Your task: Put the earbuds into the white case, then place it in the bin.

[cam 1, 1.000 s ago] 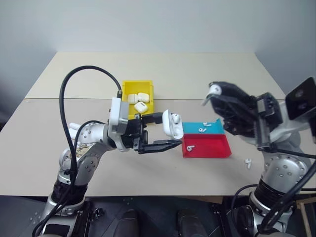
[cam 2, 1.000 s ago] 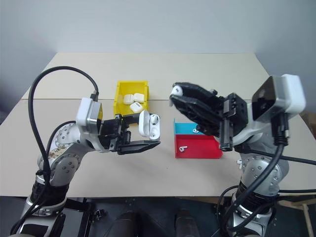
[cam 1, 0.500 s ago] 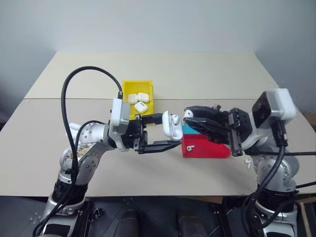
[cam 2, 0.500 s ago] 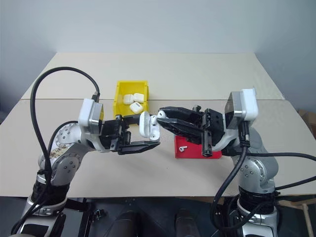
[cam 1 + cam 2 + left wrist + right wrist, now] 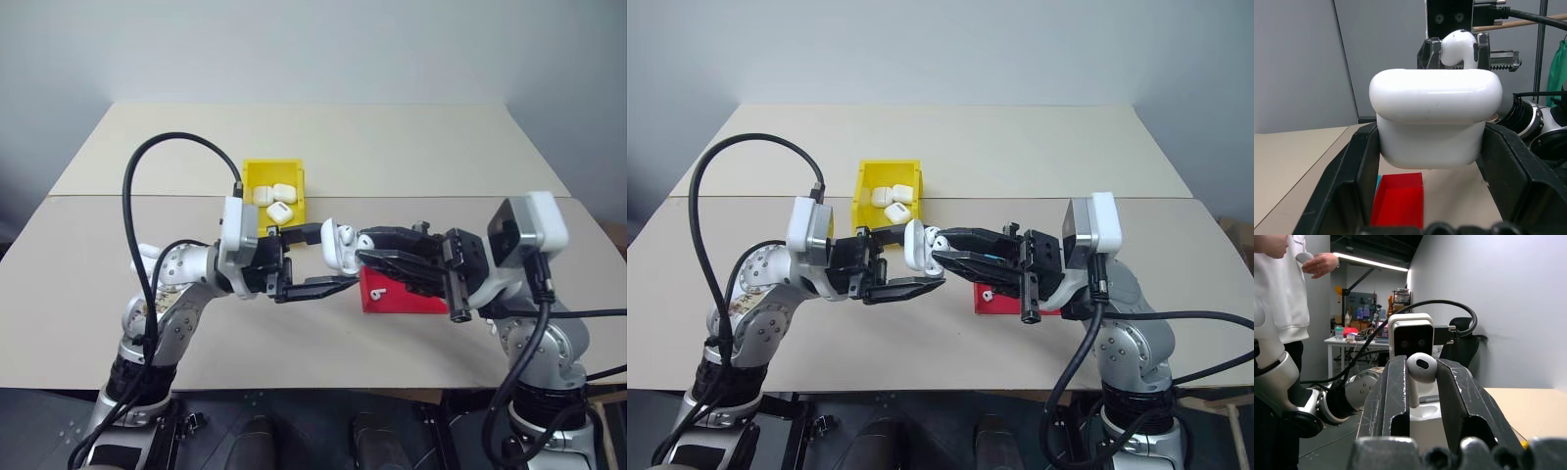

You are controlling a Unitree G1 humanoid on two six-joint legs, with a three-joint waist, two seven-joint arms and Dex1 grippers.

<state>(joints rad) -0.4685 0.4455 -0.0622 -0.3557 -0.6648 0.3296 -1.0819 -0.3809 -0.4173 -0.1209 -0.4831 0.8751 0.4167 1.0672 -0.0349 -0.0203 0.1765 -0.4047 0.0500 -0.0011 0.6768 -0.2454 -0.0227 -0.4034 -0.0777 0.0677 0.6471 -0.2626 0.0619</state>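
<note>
Beige table (image 5: pixel 411 147): left gripper (image 5: pixel 318 259) clamps open white case (image 5: pixel 334 247); right gripper (image 5: pixel 364 247) pinches earbud (image 5: pixel 1419 368) at case mouth. Yellow bin (image 5: pixel 257 172) holds three cases; red-blue tray (image 5: pixel 411 299) holds an earbud.

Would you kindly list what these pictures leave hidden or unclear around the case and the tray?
- The white case: its open top and slots, left wrist view, face away.
- The earbud: its stem tip, right wrist view, hidden between the right hand fingers.
- The red-and-blue tray: its blue half, left eye view, covered by the right hand.
</note>
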